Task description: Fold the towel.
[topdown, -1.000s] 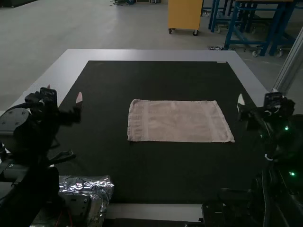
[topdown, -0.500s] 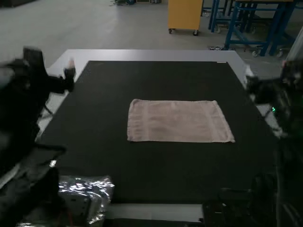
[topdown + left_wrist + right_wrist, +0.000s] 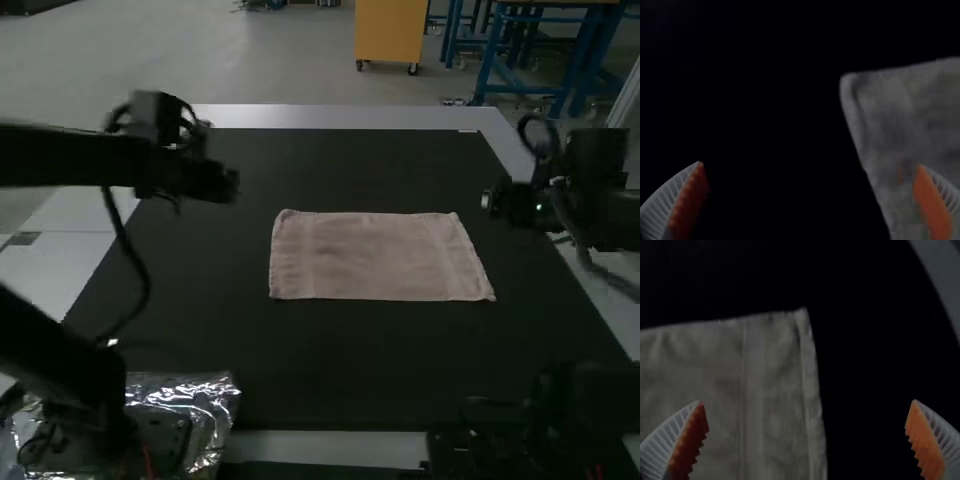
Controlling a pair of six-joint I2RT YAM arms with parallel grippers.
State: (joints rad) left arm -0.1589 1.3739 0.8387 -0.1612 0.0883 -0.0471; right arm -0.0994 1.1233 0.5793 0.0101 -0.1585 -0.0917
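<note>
The left gripper (image 3: 810, 165) and right gripper (image 3: 809, 401) have just swung inward, both wide open and empty, toward the towel (image 3: 375, 255) lying flat mid-way across the dark mat (image 3: 350, 360), so grasping its edges likely comes next.

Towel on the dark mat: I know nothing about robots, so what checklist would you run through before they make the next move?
Towel lying flat, no bunching: ok.
Towel fully on the dark mat: ok.
Left gripper open, holding no cloth: ok.
Right gripper open, holding no cloth: ok.
Foil-covered bundle apart from the towel: ok.
Number of towel layers, so whether one fold is already made: cannot tell.
</note>
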